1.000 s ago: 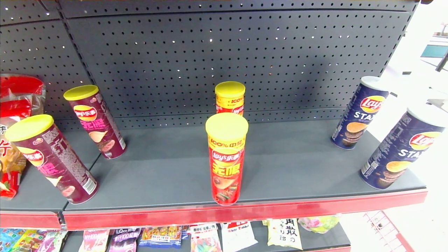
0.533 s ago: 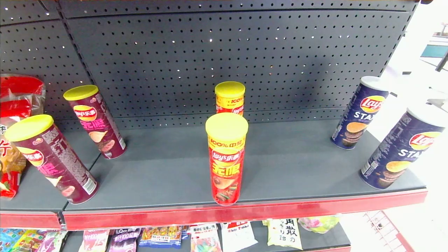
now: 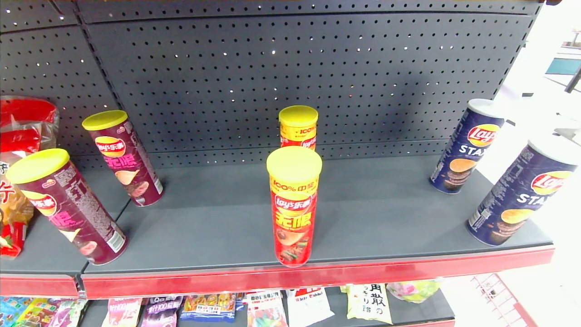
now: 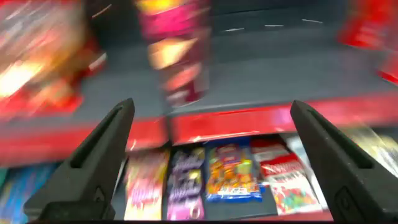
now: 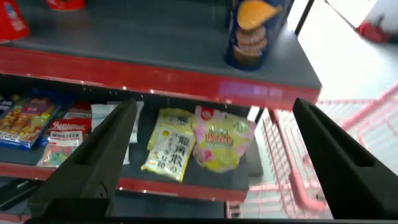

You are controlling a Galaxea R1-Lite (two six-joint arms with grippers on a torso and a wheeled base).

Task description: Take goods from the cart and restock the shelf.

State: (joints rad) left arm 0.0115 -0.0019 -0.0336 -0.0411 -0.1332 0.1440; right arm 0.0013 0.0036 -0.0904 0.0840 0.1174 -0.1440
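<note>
The grey shelf (image 3: 363, 213) with a red front lip carries chip cans in pairs. Two maroon cans (image 3: 68, 206) (image 3: 123, 156) lean at the left, two red cans (image 3: 294, 204) (image 3: 298, 126) stand in the middle, and two navy cans (image 3: 467, 145) (image 3: 522, 193) stand at the right. My left gripper (image 4: 211, 106) is open and holds nothing; it faces the shelf's red lip (image 4: 249, 121) just below a maroon can (image 4: 177, 53). My right gripper (image 5: 214, 102) is open too, below the lip (image 5: 186, 81) and a navy can (image 5: 255, 31).
A lower shelf holds snack packets (image 3: 299, 306) (image 5: 171, 146) (image 4: 233, 171). Red snack bags (image 3: 20, 131) sit at the far left of the upper shelf. A pink wire cart (image 5: 348, 168) stands to the right of the shelving. Perforated back panel (image 3: 272, 68) behind the cans.
</note>
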